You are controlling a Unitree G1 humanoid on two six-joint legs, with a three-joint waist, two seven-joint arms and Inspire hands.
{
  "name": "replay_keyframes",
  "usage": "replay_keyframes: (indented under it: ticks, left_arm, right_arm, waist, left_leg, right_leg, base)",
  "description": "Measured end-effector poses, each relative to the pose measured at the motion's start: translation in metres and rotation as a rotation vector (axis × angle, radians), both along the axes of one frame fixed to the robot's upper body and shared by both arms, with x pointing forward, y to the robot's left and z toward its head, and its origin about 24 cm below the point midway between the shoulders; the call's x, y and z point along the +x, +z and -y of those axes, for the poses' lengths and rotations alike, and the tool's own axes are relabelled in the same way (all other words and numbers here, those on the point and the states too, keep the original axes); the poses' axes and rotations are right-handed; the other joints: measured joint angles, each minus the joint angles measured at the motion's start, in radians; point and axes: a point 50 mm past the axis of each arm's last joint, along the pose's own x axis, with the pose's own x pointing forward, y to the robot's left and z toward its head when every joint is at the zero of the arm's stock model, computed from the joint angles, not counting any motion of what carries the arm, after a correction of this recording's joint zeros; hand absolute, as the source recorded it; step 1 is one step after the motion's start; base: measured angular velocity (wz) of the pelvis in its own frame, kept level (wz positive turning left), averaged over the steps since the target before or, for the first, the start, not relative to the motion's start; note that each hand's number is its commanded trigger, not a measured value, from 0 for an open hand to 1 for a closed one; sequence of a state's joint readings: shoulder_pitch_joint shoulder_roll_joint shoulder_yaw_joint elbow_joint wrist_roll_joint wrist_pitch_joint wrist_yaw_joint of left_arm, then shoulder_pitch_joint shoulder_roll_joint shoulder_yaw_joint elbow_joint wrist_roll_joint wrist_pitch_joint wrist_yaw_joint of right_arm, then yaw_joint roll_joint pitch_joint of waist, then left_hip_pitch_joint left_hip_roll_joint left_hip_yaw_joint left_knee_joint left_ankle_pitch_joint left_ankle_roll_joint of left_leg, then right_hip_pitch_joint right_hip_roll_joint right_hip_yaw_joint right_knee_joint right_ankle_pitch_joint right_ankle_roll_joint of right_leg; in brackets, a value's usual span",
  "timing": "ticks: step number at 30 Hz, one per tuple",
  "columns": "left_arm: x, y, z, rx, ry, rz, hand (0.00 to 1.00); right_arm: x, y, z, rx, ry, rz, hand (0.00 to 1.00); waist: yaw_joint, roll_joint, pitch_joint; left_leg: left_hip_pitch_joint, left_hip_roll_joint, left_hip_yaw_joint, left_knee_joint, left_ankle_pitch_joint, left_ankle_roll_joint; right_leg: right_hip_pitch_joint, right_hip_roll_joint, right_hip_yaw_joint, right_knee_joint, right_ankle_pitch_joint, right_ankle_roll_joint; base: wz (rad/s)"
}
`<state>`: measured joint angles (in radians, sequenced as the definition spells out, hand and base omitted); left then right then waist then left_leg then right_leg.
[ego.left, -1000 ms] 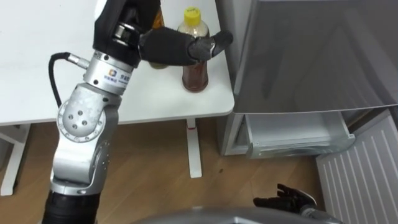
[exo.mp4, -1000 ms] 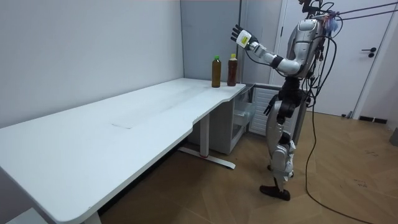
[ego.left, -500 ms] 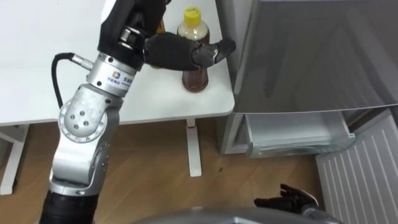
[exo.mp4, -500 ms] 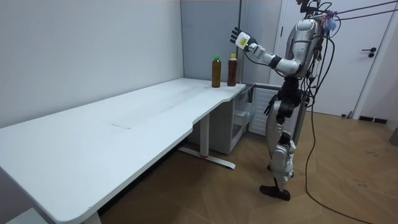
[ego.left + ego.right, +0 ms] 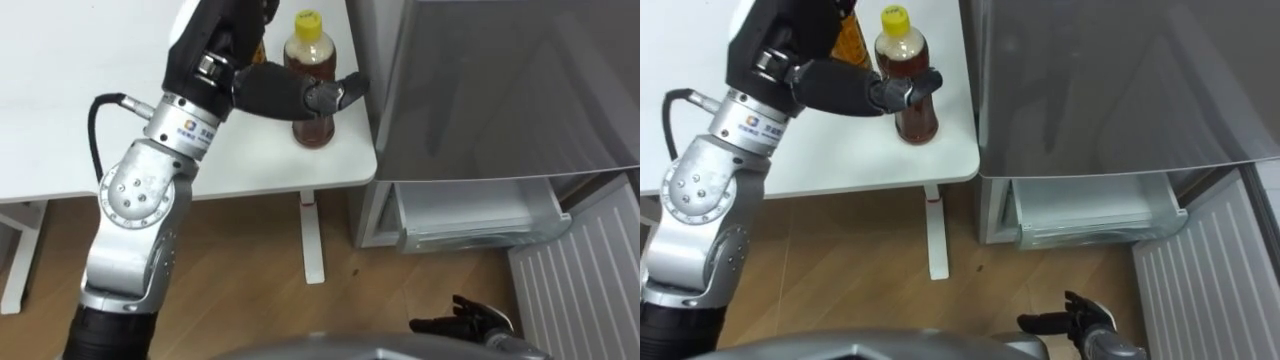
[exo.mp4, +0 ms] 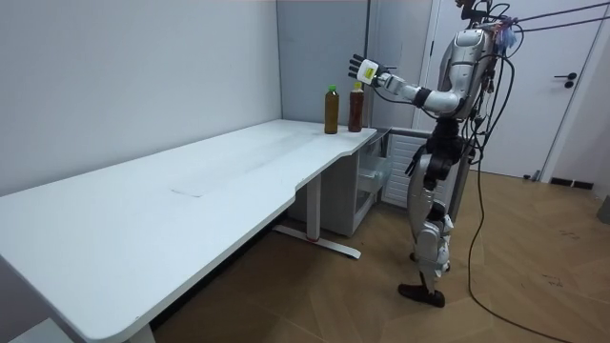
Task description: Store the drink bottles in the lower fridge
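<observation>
Two drink bottles stand near the right corner of the white table (image 5: 70, 70). The nearer one holds amber liquid and has a yellow cap (image 5: 313, 122); it is upright. My left hand (image 5: 272, 88) is open right beside it, thumb across the front of the bottle's body, fingers not curled round it. The second bottle (image 5: 849, 42) is mostly hidden behind that hand. In the room view both bottles (image 6: 355, 107) (image 6: 332, 110) stand side by side under the raised left hand (image 6: 363, 70). My right hand (image 5: 468, 322) hangs low, open and holding nothing.
The grey fridge (image 5: 500, 90) stands directly right of the table. Its lower compartment is open, showing a pale drawer (image 5: 470, 215), with the ribbed white door (image 5: 585, 275) swung out at the right. Wooden floor lies below; I stand at the table's corner before the fridge.
My left hand has come down and moved in toward the yellow-capped bottle; its thumb now crosses the bottle's front. The bottles and the right hand have not moved.
</observation>
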<state>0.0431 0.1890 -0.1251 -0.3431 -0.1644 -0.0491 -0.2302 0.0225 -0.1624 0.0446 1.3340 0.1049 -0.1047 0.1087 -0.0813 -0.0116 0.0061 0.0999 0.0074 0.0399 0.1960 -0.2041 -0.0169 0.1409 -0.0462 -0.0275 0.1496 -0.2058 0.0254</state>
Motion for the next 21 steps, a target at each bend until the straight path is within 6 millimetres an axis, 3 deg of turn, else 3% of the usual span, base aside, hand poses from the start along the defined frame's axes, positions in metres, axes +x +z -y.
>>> replay_keyframes:
  ticks: [17,21]
  left_arm:
    - [0.0002,-0.0005,0.0001,-0.001,0.001,-0.005,0.0]
    - [-0.0002,-0.01,-0.0021,0.004,0.012,-0.047,0.0]
  right_arm:
    - [-0.0023,-0.0004,0.0012,0.001,-0.004,-0.022,0.0]
    - [-0.0019,-0.0003,0.001,0.002,-0.003,-0.018,0.0]
  waist:
    - [0.0,-0.002,-0.0008]
    - [0.001,-0.003,-0.0004]
  left_leg:
    - [0.001,0.0,0.001,0.0,0.0,0.0]
    - [0.001,0.001,0.002,0.001,0.0,0.0]
  right_leg:
    - [0.0,0.0,0.0,0.001,0.0,0.0]
    - [0.0,0.0,-0.002,0.001,0.0,0.0]
  base:
    - [0.0]
    - [0.0]
